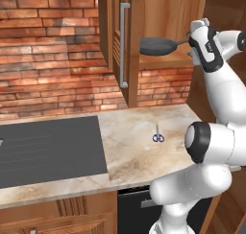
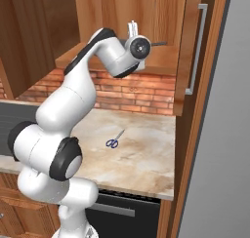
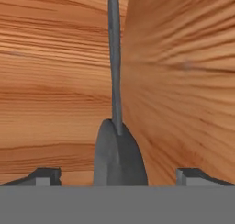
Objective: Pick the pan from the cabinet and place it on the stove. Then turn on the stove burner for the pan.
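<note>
The dark grey pan (image 1: 157,46) lies on the shelf of the open reddish-brown cabinet (image 1: 166,60), its long handle (image 1: 181,42) pointing right toward my hand. My gripper (image 1: 191,40) is raised to shelf height near the pan end of that handle. In the hand view the gripper (image 3: 117,175) is open, its fingertips (image 3: 46,175) wide apart, and the handle (image 3: 114,81) runs up between them without touching either. A bit of the handle (image 2: 159,43) sticks out past my wrist. The stove's dark top (image 1: 48,149) is set in the counter at the left.
Blue-handled scissors (image 1: 158,137) (image 2: 114,142) lie on the marble counter (image 1: 139,156). Open cabinet doors with grey bar handles (image 1: 124,45) (image 2: 195,47) flank the shelf. A grey fridge wall (image 2: 229,134) stands at the right. A brick wall (image 1: 53,51) backs the counter.
</note>
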